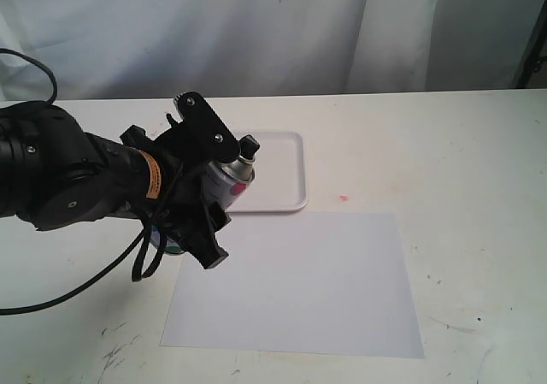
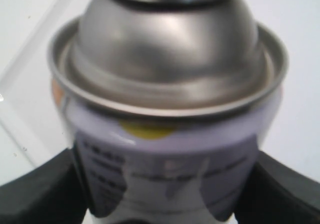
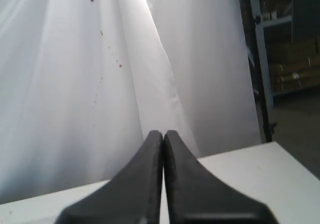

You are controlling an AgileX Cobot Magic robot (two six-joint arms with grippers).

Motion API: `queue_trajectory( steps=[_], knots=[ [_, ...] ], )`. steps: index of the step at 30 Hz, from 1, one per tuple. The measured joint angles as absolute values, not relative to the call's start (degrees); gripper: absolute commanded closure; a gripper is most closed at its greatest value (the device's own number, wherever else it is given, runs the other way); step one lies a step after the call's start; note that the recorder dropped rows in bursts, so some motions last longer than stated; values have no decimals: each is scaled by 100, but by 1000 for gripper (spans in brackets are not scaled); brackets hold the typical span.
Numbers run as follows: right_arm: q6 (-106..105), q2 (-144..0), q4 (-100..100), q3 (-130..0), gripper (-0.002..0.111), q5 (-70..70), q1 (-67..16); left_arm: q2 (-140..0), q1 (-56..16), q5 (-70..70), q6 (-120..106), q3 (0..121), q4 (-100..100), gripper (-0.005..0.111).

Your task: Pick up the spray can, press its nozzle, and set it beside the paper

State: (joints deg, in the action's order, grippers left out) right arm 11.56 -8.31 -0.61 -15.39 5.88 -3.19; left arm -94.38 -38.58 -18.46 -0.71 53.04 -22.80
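I'm gripping the can (image 1: 229,179) in my left end effector (image 1: 220,203), tilted midair. The nozzle (image 1: 249,147) is sticking out past it; guessing my pinched-shut right end effector (image 3: 163,149) is pressing next.

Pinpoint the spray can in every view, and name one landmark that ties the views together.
Exterior view: spray can left of centre, tilted in the left gripper, by the tray.
Left wrist view: spray can fills the frame.
Right wrist view: not in it.
Shared landmark: white curtain, exterior and right wrist views.

Lab-like test setup, white draped backdrop (image 1: 256,33), scuffed white table (image 1: 479,144), perhaps shelving (image 3: 285,59) beyond
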Motion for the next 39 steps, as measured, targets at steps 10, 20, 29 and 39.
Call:
queue_trajectory(
  steps=[10,20,29,39],
  knots=[
    [293,-3800,-1367,-2667,108,1956,-679,-9438,-3858,-1846,-71,5304,-2280,107],
    [-1535,-5895,-3206,-3381,108,3129,-1087,-9438,-3858,-2206,-559,5304,-2280,107],
    [-1944,-6862,-3676,-4131,108,3677,-1087,-9438,-4111,-2215,-1150,5304,-2280,107],
    [-1944,-7330,-4264,-4438,108,3310,-1087,-9438,-4310,-2026,-1307,5304,-2280,107]
  ],
)
